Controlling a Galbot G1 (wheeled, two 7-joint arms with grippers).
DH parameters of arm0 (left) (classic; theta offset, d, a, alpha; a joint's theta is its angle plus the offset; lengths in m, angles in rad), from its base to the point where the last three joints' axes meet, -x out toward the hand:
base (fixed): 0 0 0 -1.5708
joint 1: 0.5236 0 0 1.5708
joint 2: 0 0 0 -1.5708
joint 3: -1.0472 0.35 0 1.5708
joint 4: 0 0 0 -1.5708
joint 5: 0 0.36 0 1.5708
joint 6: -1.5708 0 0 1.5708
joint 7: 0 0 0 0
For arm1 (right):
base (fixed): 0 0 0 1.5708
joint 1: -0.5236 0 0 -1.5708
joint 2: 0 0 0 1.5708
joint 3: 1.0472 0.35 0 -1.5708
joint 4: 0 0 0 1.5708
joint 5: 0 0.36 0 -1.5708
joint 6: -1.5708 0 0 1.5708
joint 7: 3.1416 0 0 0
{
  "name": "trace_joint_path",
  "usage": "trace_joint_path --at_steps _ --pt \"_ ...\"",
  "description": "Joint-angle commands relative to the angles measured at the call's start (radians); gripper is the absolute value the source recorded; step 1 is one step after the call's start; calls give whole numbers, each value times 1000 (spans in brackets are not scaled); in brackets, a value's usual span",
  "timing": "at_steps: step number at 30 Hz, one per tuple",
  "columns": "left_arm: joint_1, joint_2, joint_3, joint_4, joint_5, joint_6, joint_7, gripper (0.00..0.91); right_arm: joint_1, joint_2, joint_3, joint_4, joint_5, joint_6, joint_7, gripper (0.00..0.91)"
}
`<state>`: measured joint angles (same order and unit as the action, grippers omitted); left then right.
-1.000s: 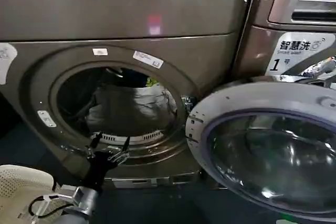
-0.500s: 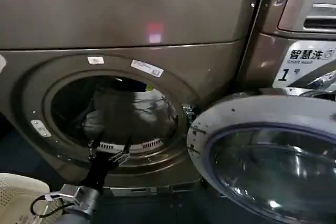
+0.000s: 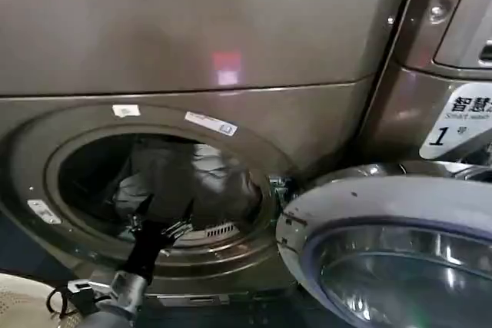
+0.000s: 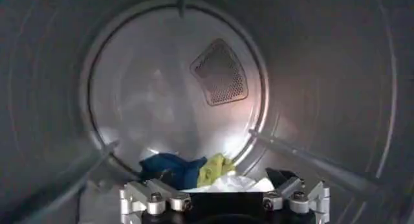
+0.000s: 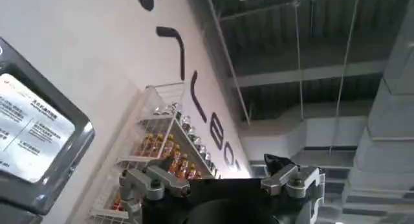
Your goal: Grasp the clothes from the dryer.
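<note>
Left gripper (image 3: 163, 219) sat at the lower lip of the dryer (image 3: 231, 51) porthole, jaws spread apart and empty, aimed into the drum. The clothes (image 4: 194, 173) lay ahead of and below the jaws on the drum floor: navy piece beside a yellow-green piece, pale cloth nearest the fingers (image 4: 150, 199). The open door (image 3: 400, 251) hung off to the jaws' right. Judgement: reach should go deeper and dip low, jaws kept wide, closing only once sunk into the pale heap; skimming the top would likely snag one piece. Right gripper (image 5: 223, 186) idled elsewhere, pointed up toward a ceiling, jaws apart.
</note>
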<state>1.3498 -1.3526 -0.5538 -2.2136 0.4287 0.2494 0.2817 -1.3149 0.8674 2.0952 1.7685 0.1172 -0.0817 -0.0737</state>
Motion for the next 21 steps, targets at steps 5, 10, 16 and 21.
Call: trace_joint_path --at_steps 5,10,16,21 --pt "-254 21 39 110 463 -57 462 907 -32 11 59 37 -98 -36 84 907" --pt "-350 19 68 188 565 -65 610 907 -53 18 73 55 -98 -44 92 907" --pt "-504 -36 76 291 670 -73 885 907 -58 15 78 73 -92 -63 91 907" --pt "-599 -79 52 372 734 -196 1065 907 -67 16 83 82 -92 -66 86 907"
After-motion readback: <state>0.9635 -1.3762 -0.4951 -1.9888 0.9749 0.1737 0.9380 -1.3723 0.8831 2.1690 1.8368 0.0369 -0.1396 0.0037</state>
